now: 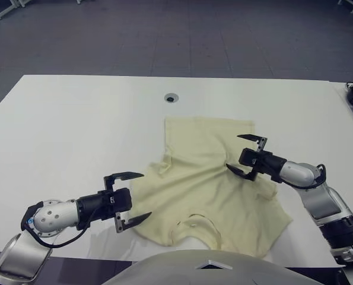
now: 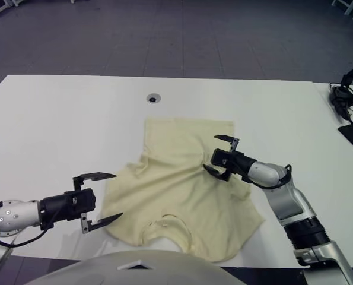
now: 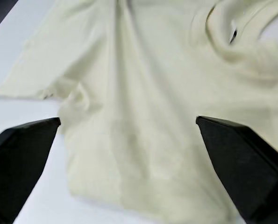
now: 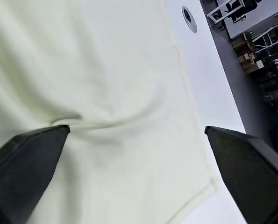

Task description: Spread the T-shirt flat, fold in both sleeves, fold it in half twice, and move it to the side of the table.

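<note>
Hovering spread-fingered, left gripper (image 1: 145, 195) is held beside the T-shirt (image 1: 206, 193), right gripper (image 1: 233, 151) above it (part at table's (image 1: 75, 119) near edge hidden).

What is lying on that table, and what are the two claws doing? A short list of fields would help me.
Surface: white table with a small round hole toward its far edge
Garment: pale yellow T-shirt, rumpled, not flat, collar toward the robot
Left gripper: open, at the shirt's left edge, holding nothing
Right gripper: open, over the shirt's right part, holding nothing
Folding: no sleeve folded in yet
</note>
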Motion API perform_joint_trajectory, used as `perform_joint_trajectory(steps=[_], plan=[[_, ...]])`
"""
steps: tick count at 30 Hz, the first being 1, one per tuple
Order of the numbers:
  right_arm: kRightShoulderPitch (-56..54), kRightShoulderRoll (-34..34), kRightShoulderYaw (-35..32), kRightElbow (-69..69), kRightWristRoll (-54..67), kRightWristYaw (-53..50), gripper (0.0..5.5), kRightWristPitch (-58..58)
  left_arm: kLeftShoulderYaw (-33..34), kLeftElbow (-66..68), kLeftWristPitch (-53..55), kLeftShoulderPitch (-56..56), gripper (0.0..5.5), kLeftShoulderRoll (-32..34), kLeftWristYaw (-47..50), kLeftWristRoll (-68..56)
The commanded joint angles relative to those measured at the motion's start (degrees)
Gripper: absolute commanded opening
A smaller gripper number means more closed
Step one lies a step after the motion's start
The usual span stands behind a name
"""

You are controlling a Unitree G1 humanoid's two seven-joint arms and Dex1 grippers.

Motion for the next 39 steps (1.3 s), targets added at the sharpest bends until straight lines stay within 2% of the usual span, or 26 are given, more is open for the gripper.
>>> perform_joint_trajectory(steps=[1,7,11,17,21,31,36,39], plan=[[-0.54,1.66,-2.77,-4.64,5.75,2.33,5.38,2.51,0.26,1.56,1.30,-3.91,5.40,1.23,0.43,1.68],[0.02,1.71,-5.54,-9.36,11.57,4.91,5.38,5.66,-2.58,3.32,2.44,-9.25,5.40,-0.42,1.08,2.73],[2.53,2.04,-4.27,-12.39,12.26,5.75,5.38,6.65,-6.78,4.73,2.47,-14.12,5.40,-2.56,1.53,3.77],[7.21,1.81,-4.30,-18.42,12.42,5.43,5.38,7.55,-12.14,14.73,4.06,-25.74,5.40,-8.73,7.85,10.25],[12.92,-0.63,-3.88,-23.42,12.11,7.31,5.38,7.90,-12.68,17.37,5.66,-26.86,5.40,-11.72,10.50,10.42],[23.49,-6.34,-7.68,-29.54,10.69,9.91,5.38,7.32,-11.87,15.85,4.43,-19.78,5.40,-5.55,7.87,12.51],[27.41,-8.63,-10.60,-30.93,10.73,11.45,5.38,6.47,-7.49,12.83,2.98,-15.17,5.40,-2.09,7.25,11.62],[27.13,-7.53,-13.04,-31.52,13.28,10.83,5.38,8.43,-6.51,13.07,2.41,-13.51,5.40,-0.45,6.95,12.56]])
